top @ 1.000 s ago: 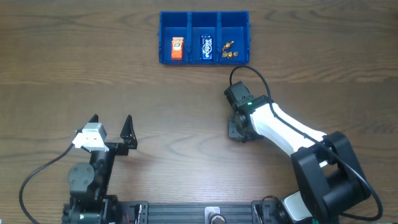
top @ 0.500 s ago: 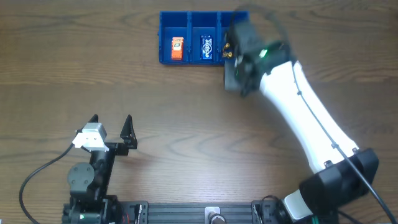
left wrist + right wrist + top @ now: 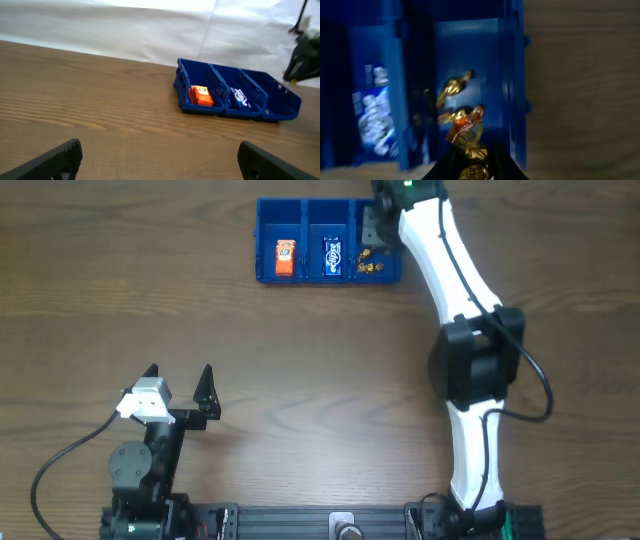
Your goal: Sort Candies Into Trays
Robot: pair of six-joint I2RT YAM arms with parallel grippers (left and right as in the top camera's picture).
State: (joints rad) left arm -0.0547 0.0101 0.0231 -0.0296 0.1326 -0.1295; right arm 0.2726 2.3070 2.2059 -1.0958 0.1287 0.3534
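Right gripper [image 3: 472,166] is over the right compartment of the blue plastic three-bin tray [image 3: 305,202] and clamped on a gold-foil wrapped candy [image 3: 473,172]. More gold-foil candies [image 3: 462,120] lie beneath it. Orange packet [image 3: 285,258] sits in the left bin, blue packet [image 3: 333,257] in the middle. Left gripper [image 3: 178,372] has its fingers apart, well away from the tray.

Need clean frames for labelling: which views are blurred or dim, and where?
Right wrist view: dim and soft, the blue three-compartment plastic tray and loose gold-wrapped candies smeared, the gold-wrapped candy between the right gripper's fingers out of focus. Top view: evenly lit, crisp wood-grain table. Left wrist view: bright white backdrop, tray in focus, left gripper's fingers dark.
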